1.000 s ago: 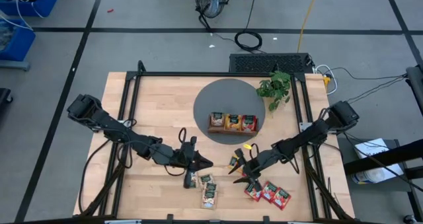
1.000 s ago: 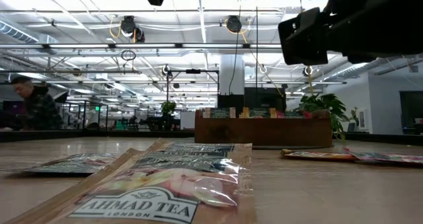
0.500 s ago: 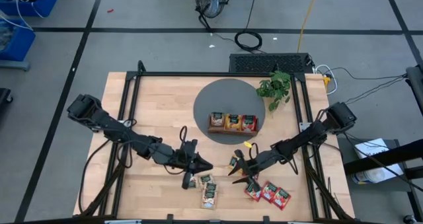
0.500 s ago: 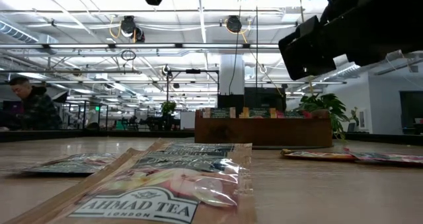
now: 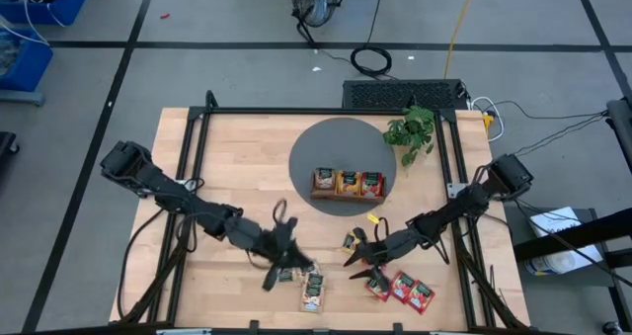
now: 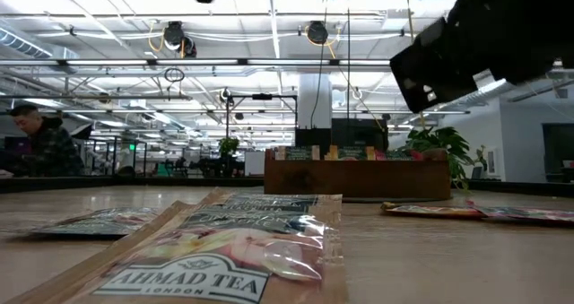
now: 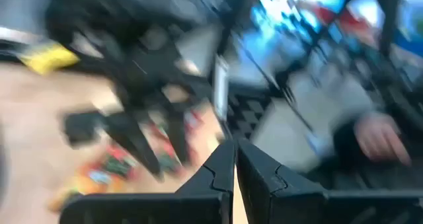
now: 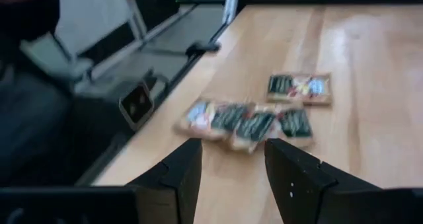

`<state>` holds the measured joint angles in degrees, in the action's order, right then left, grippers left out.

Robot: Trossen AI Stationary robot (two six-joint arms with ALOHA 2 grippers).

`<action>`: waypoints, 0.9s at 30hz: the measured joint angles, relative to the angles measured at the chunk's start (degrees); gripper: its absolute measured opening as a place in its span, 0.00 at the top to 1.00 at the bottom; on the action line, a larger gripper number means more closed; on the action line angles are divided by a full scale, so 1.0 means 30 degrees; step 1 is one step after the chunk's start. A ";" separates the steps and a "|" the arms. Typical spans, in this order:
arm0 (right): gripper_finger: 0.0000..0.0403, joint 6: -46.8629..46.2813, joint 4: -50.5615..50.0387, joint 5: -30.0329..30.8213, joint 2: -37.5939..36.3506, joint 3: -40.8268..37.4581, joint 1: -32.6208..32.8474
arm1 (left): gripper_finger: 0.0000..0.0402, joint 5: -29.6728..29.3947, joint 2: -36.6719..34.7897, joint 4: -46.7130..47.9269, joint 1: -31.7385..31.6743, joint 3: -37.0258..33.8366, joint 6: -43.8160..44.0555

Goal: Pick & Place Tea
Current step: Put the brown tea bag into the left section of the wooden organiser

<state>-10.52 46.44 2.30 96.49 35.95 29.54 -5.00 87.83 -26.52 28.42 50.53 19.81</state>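
Several tea sachets lie flat on the wooden table: pale green-white ones near the front edge, red ones to their right, and an orange one between the arms. More tea stands in the brown wooden tray. My left gripper is shut with nothing in it, above the table just beyond the pale sachets; its closed fingers show in the left wrist view. My right gripper is open beside the red sachets and looks toward the pale sachets, with nothing between its fingers.
The tray sits on a round grey mat, with a green leafy plant at the mat's right. A black frame runs along the table's edges. A yellow tag is fixed to the cable loop on my right gripper. A person sits far behind the table.
My left gripper has swung round toward the table's near edge, so that it now stands over the far end of the pale sachets. My right gripper has rolled a little about its own pointing line while staying in place. No sachet has moved.
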 joint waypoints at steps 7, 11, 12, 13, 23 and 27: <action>0.62 -0.0908 0.0323 0.0798 0.0016 -0.0004 0.0536 | 0.95 -0.3093 0.1158 0.4356 0.2275 0.1396 0.1839; 0.62 -0.1827 0.1289 0.0921 0.0880 0.0151 0.0574 | 0.95 -0.3375 0.2162 0.4807 0.3468 0.2445 0.2108; 0.62 -0.2376 0.1430 0.1257 0.1372 0.0358 0.0568 | 0.95 -0.3391 0.2322 0.4926 0.3622 0.2584 0.2376; 0.62 -0.2940 0.1441 0.1369 0.1947 0.0649 0.0568 | 0.95 -0.3460 0.2439 0.5011 0.3715 0.2621 0.2592; 0.61 -0.4225 0.1916 0.1126 0.5501 0.2470 -0.0297 | 0.95 -0.4737 0.3885 0.5292 0.4520 0.2614 0.4111; 0.59 -0.4678 0.2179 0.0051 0.5508 0.2422 -0.0466 | 0.95 -0.5022 0.5251 0.4817 0.4486 0.2614 0.4296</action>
<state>-24.55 52.98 2.46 113.01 43.22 28.14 -20.07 103.58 -12.07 41.88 58.37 32.70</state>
